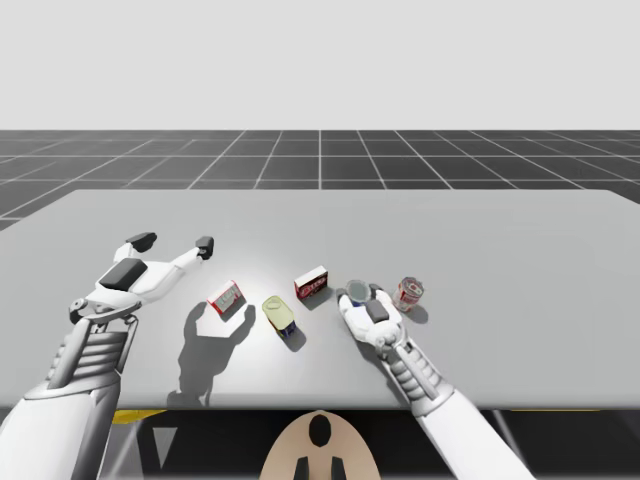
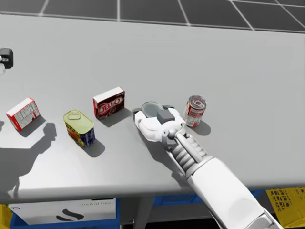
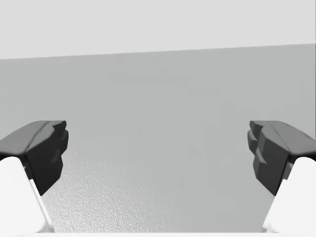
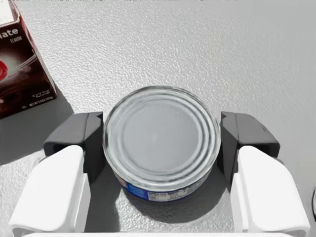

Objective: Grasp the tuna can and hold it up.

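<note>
The tuna can (image 4: 162,132), a low round tin with a ribbed silver lid and a blue label, stands on the table (image 1: 500,230) right of centre. My right gripper (image 4: 162,145) is shut on it, one dark pad against each side of the tin. The high view has this can (image 1: 356,291) at the tip of my right gripper (image 1: 360,296), and in the head view the can (image 2: 150,109) stands just ahead of the white hand. My left gripper (image 1: 175,243) hovers open over the table's left part, with only bare table between its fingers (image 3: 44,148).
In a row left of the tuna can stand a dark red box (image 1: 312,284), a yellow oblong tin (image 1: 280,315) and a small red-and-white box (image 1: 226,298). A red-and-white upright can (image 1: 410,292) stands close on the right. The dark red box (image 4: 19,64) is near my right gripper's finger.
</note>
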`<state>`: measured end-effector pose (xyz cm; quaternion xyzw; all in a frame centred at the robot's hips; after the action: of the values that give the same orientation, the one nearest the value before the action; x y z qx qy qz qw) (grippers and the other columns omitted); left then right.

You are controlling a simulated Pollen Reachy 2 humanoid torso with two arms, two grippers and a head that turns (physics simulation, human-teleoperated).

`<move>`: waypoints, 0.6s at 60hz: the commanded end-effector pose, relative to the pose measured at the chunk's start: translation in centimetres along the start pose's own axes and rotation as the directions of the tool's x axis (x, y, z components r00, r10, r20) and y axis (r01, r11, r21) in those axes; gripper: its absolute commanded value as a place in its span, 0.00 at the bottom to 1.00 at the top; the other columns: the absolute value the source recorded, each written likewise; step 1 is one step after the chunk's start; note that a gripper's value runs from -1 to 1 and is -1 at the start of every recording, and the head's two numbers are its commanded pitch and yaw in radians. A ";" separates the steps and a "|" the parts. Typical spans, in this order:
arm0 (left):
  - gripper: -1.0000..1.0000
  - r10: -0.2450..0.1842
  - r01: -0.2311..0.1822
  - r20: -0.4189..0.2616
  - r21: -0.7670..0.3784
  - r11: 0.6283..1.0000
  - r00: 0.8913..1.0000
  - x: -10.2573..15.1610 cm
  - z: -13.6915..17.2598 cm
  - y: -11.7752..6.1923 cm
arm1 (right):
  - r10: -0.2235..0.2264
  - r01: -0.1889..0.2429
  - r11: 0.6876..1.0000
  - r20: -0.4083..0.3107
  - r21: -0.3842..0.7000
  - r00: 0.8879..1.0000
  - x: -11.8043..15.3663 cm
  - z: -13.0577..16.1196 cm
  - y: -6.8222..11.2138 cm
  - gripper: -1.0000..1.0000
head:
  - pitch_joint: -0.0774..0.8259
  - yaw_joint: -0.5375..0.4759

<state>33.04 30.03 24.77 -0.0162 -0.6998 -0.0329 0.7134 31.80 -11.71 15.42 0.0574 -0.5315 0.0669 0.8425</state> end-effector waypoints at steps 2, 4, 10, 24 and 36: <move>0.00 0.000 0.001 0.002 -0.002 1.000 1.000 0.0 0.0 -0.1 | -0.075 0.076 0.994 -0.019 0.076 0.997 -0.5 0.2 3.1 1.00 | 0.84 0.38; 0.00 0.000 0.000 0.002 -0.002 1.000 1.000 0.1 0.0 -0.1 | -0.079 0.081 0.994 -0.025 0.078 0.997 -0.6 0.2 3.1 1.00 | 0.83 0.38; 0.00 -0.001 0.001 0.003 -0.002 1.000 1.000 0.1 0.0 -0.1 | -0.081 0.083 0.993 -0.028 0.080 0.996 -0.7 0.1 3.0 1.00 | 0.79 0.38; 0.00 -0.002 0.002 0.002 -0.003 1.000 1.000 0.0 0.1 -0.1 | -0.089 0.091 0.992 -0.026 0.088 0.996 -0.7 0.3 2.9 1.00 | 0.56 0.37; 0.00 0.001 -0.001 0.001 -0.001 1.000 1.000 0.0 0.2 -0.1 | -0.087 0.086 0.990 0.003 0.109 0.996 0.1 1.2 3.0 1.00 | 0.46 0.36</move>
<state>32.88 29.94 24.79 -0.0170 -0.7001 -0.0338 0.7130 31.42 -11.82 15.56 0.0748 -0.5304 0.0723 0.8414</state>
